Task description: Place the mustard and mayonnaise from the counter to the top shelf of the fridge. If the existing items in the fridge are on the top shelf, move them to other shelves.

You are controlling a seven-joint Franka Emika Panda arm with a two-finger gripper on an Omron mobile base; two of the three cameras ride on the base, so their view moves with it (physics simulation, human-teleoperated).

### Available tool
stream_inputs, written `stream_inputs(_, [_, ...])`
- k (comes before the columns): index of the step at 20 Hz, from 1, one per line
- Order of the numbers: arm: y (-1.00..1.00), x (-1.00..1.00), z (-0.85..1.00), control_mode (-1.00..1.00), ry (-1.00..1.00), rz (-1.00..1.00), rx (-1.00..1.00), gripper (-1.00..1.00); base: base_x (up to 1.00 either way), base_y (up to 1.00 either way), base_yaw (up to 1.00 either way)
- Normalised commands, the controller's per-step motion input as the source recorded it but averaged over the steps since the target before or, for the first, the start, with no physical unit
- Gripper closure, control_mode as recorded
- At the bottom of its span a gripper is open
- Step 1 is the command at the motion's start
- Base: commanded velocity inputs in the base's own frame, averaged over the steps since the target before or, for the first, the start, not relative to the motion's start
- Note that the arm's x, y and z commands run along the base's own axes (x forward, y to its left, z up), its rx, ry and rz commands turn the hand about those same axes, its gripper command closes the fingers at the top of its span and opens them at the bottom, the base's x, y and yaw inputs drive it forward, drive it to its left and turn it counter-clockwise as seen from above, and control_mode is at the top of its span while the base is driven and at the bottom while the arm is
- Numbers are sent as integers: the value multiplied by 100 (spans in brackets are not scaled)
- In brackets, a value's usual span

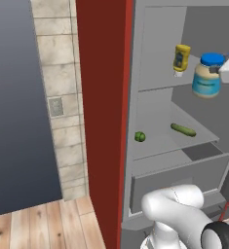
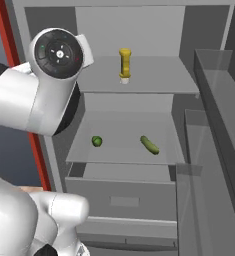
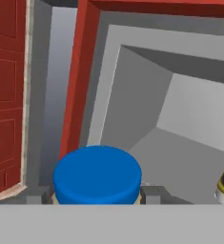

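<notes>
In the left base view, the fridge [image 1: 155,160] stands open. The yellow mustard bottle [image 1: 181,59] stands cap-down on the top shelf [image 1: 157,82]. The mayonnaise jar [image 1: 207,75] with its blue lid hangs in the air just right of the mustard, at the front of that shelf. The gripper [image 1: 222,69] holds it from the right. On the shelf below lie a little round green vegetable [image 1: 140,136] on the left and a long cucumber [image 1: 183,130] on the right.

In the right base view, the mustard stands on the top shelf. The round vegetable and the cucumber lie apart on the lower shelf, above the grey drawer [image 2: 124,200].

In the hand view, the blue lid sits between the two dark fingers [image 3: 153,194], which are clamped on the jar. The mustard peeks in at the right edge.
</notes>
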Motion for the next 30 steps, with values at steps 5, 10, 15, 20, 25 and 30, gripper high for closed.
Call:
stream_inputs(5, [18, 82, -2, -100, 0, -16, 7, 100, 0, 0, 0])
stream_inputs(10, [4, 46, -13, -100, 7, -6, 3, 100, 0, 0, 0])
stream_inputs(15, [0, 50, -29, -100, 10, -3, 5, 100, 0, 0, 0])
stream_inputs(20, [0, 71, -20, -100, 9, -2, 3, 100, 0, 0, 0])
stream_inputs(25, [0, 74, -19, -100, 6, -2, 1, 100, 0, 0, 0])
stream_inputs(30, [0, 65, -6, -100, 0, -2, 0, 100, 0, 0, 0])
